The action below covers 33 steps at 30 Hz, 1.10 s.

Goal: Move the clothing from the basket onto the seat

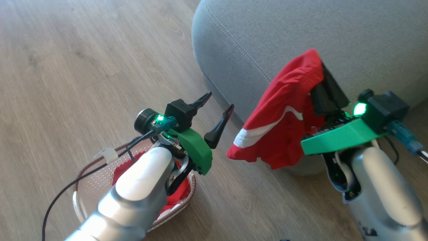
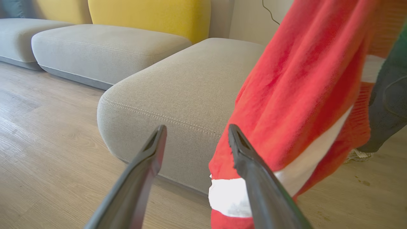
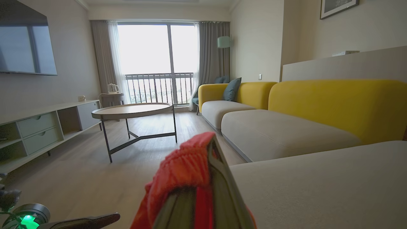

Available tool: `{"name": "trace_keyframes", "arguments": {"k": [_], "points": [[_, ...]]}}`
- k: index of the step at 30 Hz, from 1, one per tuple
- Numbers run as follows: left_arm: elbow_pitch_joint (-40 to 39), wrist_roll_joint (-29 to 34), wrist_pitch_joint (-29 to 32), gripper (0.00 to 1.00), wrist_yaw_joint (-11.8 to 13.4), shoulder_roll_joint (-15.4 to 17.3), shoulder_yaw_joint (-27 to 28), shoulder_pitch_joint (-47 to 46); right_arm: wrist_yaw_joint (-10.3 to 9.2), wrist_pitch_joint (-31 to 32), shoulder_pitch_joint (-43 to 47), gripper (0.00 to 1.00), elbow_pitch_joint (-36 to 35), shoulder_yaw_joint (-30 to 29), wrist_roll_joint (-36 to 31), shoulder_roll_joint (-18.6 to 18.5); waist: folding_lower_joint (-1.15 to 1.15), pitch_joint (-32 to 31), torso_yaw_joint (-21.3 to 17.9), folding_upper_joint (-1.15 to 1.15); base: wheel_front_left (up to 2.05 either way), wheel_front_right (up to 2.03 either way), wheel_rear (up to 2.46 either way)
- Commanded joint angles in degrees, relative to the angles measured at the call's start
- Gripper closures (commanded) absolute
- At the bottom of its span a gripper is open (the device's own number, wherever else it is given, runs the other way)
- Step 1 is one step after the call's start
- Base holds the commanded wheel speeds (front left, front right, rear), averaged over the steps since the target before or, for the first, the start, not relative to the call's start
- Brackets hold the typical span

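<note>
One red garment (image 1: pixel 284 110) clamped in my right gripper (image 1: pixel 323 72), hanging beside the rounded corner edge of the seat (image 1: pixel 301 30). My left gripper (image 1: pixel 220 101) is spread, empty. Wood floor (image 1: pixel 100 67) runs between seat edge and basket (image 1: pixel 97 187).

In the right wrist view you have pale wood-plank floor (image 3: pixel 79 178) running to a tall window (image 3: pixel 157 47) with a balcony railing (image 3: pixel 159 87); daylight pours in between grey curtains (image 3: pixel 211 57); a round table (image 3: pixel 132 110) stands mid-room; a low cabinet (image 3: pixel 41 127) sits under a wall-mounted television (image 3: pixel 27 47); opposite, a yellow-backed sofa (image 3: pixel 334 105) holds a blue cushion (image 3: pixel 231 89); a framed picture (image 3: pixel 338 7) hangs above it.
</note>
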Motion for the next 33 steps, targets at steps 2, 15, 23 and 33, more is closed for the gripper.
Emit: {"name": "trace_keyframes", "arguments": {"k": [2, 15, 23, 33], "points": [[-1.34, 0.0, -0.53, 0.0, -0.34, 0.05, 0.82, -3.84, 0.41, -0.27, 0.86, 1.0, -3.6, -1.36, -1.14, 0.59, 0.0, 0.51, -0.31, 0.0, 0.0, 0.0, 0.0], [-4.47, -0.75, -0.53, 0.0, -0.36, 1.52, -3.08, -4.25, 0.41, -0.27, -3.32, 1.0, -2.51, -7.25, -6.23, -2.03, 0.0, 4.54, -0.67, 0.0, 0.0, 0.0, 0.0], [-7.09, -0.04, -0.53, 0.0, -0.37, 4.74, -4.27, -3.62, 0.41, -0.27, -17.08, 1.0, 5.85, -9.21, -7.32, -6.73, 0.0, 9.1, -0.81, 0.0, 0.0, 0.0, 0.0], [-9.33, 0.82, 1.21, 0.0, -0.37, 8.4, -6.73, -6.98, 0.41, -0.27, -35.74, 1.0, 17.81, -15.43, -9.07, -14.8, 0.0, 18.86, 3.75, 0.0, 0.0, 0.0, 0.0]]}}
